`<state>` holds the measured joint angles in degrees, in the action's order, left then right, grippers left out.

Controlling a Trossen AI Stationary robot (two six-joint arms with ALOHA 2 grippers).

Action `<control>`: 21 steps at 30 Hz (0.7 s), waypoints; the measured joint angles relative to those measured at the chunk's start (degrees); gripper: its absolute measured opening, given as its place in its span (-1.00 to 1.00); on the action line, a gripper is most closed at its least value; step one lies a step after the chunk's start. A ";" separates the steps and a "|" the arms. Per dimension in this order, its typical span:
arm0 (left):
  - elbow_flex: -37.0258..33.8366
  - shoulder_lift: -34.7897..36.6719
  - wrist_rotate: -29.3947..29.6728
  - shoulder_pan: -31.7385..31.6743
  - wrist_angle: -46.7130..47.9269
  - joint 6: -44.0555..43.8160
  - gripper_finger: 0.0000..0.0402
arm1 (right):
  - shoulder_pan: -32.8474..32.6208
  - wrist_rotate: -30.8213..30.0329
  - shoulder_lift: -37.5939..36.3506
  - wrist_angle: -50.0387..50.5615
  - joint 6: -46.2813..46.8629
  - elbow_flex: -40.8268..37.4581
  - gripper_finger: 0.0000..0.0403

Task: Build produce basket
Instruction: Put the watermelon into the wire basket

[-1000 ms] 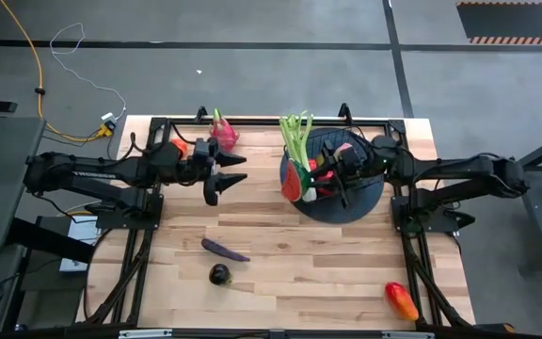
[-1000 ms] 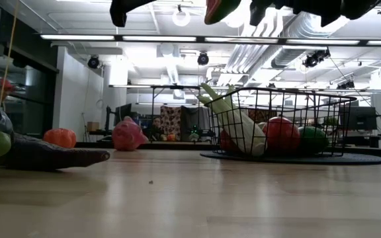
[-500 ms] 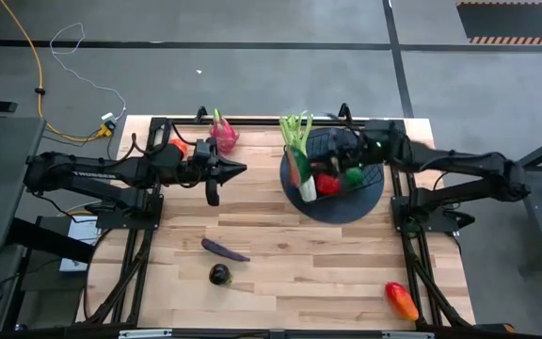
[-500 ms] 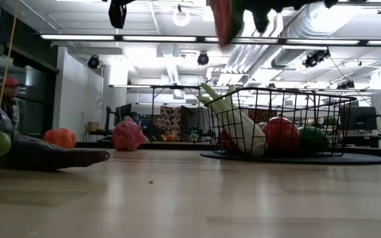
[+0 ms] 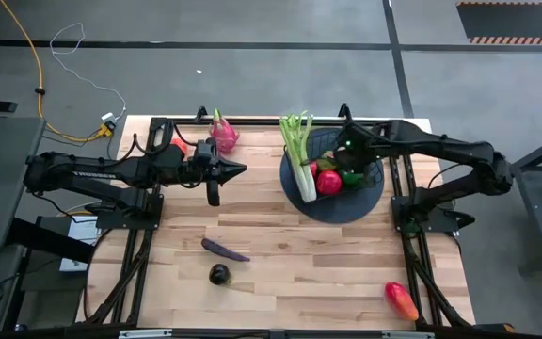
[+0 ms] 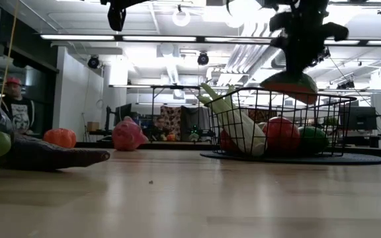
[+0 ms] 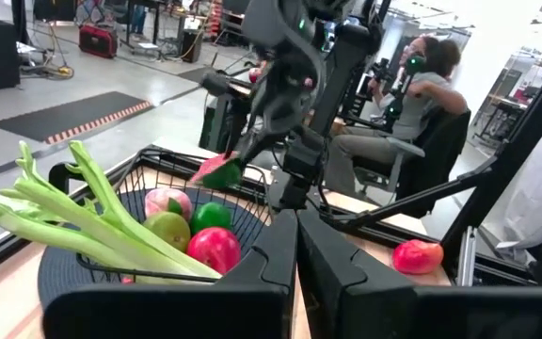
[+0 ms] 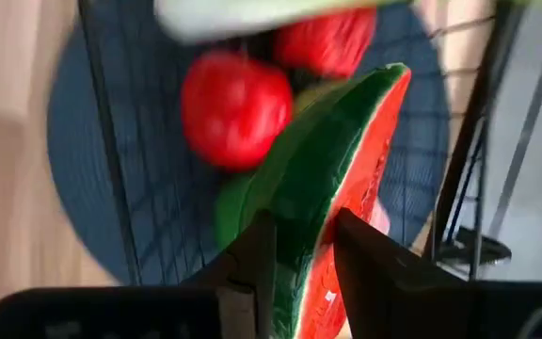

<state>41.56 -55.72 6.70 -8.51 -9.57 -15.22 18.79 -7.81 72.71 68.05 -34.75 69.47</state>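
Observation:
The black wire basket (image 5: 373, 168) stands on a dark round mat (image 5: 346, 205) at the far right. It holds a celery stalk (image 5: 296, 151), red fruits (image 5: 328, 182) and a green fruit (image 6: 313, 139). My right gripper (image 5: 346, 153) hangs over the basket, pointing steeply down, shut on a watermelon slice (image 6: 290, 84). My left gripper (image 5: 238, 170) hovers level at the far left, shut and empty. On the table lie a pink dragon fruit (image 5: 222, 132), an eggplant (image 5: 224, 250), a dark round fruit (image 5: 218, 274) and a mango (image 5: 401, 299). My right gripper pinches the watermelon slice (image 8: 299, 247) between its two fingers, one finger (image 8: 257, 252) on the green rind and the other (image 8: 367, 256) on the red flesh side. The fingers come from above, slanting down. The slice hangs below them, about level with the basket's rim (image 6: 270, 92).
An orange-red fruit (image 5: 177, 146) lies far left behind the left arm. A black frame rail (image 5: 262, 121) runs along the far edge. Bare wood lies between the eggplant and the mango. A person (image 6: 20, 109) stands beyond the table, and another sits (image 7: 412, 94) there.
My right gripper has swung from level to pointing steeply down and gone toward the far right, over the basket. The watermelon slice went with it and now hangs at the basket's rim. My left gripper has shut on nothing and stayed in place.

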 joint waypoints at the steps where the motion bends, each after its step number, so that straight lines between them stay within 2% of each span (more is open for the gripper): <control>1: 0.00 0.00 0.00 0.00 -0.01 0.00 -1.00 | 0.00 -0.53 0.69 1.01 -1.25 0.00 -0.61; 7: 0.00 0.00 0.02 -0.04 -0.02 -0.02 -1.00 | 0.00 2.01 4.60 1.77 -0.87 0.01 -0.61; 14: -0.01 0.00 0.02 -0.04 -0.02 -0.03 -1.00 | 0.00 2.03 9.87 2.38 -1.11 0.00 -0.58; 18: -0.01 0.00 -0.01 -0.04 0.67 -0.06 -1.00 | -0.36 1.92 11.95 3.50 -1.24 0.00 -0.40; 21: -0.02 0.00 -0.02 -0.04 1.21 -0.04 -1.00 | -1.37 -0.65 12.45 4.21 -1.26 0.00 -0.19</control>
<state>41.54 -55.72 6.68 -8.56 -8.35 -15.27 17.41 -8.46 85.17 72.26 -36.01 69.47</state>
